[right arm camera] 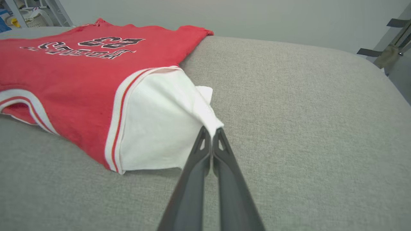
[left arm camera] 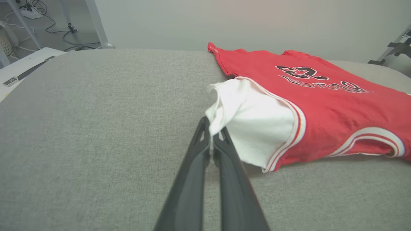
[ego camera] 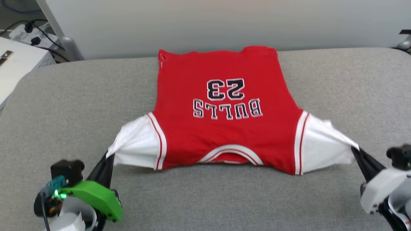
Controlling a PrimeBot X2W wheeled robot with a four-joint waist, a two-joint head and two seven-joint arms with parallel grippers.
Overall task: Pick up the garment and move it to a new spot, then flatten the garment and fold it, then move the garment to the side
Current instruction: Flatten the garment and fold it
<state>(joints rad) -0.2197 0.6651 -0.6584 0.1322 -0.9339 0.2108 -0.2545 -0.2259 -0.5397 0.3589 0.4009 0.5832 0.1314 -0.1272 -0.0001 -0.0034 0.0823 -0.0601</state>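
Pinching one garment (ego camera: 224,138), left pincer (ego camera: 108,158), right pincer (ego camera: 354,149)

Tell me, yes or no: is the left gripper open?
No, the left gripper is pinched shut on the garment at the edge of its white sleeve.

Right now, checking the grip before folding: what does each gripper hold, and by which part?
Both hold the garment: the left gripper pinches the outer edge of one white sleeve, the right gripper that of the other.

Open grey pad (ego camera: 80,96) both sides of garment (ego camera: 224,134); wall (ego camera: 205,22) closes far edge.
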